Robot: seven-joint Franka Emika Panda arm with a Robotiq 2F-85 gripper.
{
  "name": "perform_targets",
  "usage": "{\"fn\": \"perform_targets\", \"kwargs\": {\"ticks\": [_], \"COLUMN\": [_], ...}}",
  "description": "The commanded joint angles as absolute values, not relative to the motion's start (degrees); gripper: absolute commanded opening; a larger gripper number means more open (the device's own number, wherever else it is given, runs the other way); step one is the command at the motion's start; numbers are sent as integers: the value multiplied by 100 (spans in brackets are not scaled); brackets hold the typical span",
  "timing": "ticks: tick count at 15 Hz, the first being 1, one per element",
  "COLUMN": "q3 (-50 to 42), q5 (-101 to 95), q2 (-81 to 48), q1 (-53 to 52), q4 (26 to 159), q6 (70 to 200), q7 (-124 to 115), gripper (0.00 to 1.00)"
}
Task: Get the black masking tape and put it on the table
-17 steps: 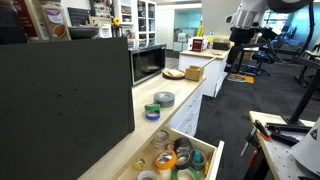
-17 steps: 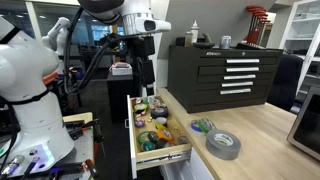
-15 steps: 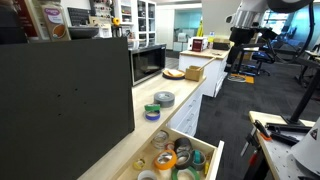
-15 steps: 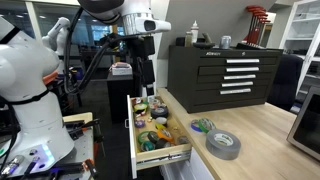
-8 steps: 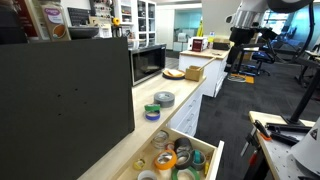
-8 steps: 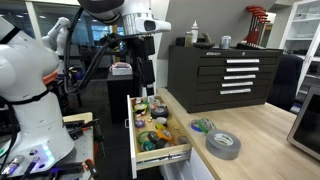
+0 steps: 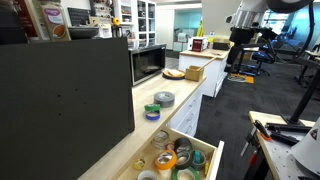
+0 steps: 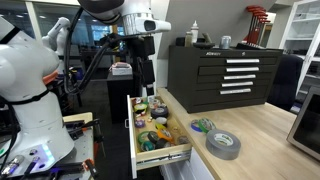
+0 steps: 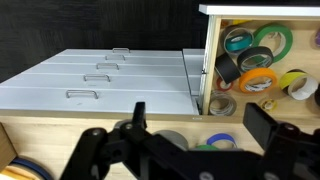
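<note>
White jointed arm [image 8: 104, 9] enters from above, wrist vertical. Black two-finger gripper [image 8: 145, 82] hangs pointing straight down, held high. Wrist view: jaws spread wide apart, nothing between them.

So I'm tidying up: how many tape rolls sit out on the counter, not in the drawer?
3: a wide grey roll, and next to it a green roll stacked on a blue roll; the stack may hide more.

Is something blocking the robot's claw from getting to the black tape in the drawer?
Nothing visible blocks it. The open gripper hangs up beside the open drawer, with only air between it and the black masking tape. The tape is packed in beside an orange roll and a teal roll, so those crowd it.
</note>
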State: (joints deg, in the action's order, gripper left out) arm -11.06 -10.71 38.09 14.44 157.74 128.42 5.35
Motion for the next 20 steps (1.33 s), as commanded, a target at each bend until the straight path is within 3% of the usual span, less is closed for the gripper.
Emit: {"fn": "perform_targets", "kwargs": {"ticks": [1, 6, 16, 20], "q3": [-1079, -945, -469, -340], "q5": [-1018, -934, -619, -671], "q2": [3668, 3406, 1662, 1637], "q1": [1323, 762, -466, -373], "q4": [15735, 15965, 15930, 15910], "q6": [12932, 13292, 15098, 14924], "q7": [628, 1096, 1835, 1701], "gripper": [100, 100, 100, 100]}}
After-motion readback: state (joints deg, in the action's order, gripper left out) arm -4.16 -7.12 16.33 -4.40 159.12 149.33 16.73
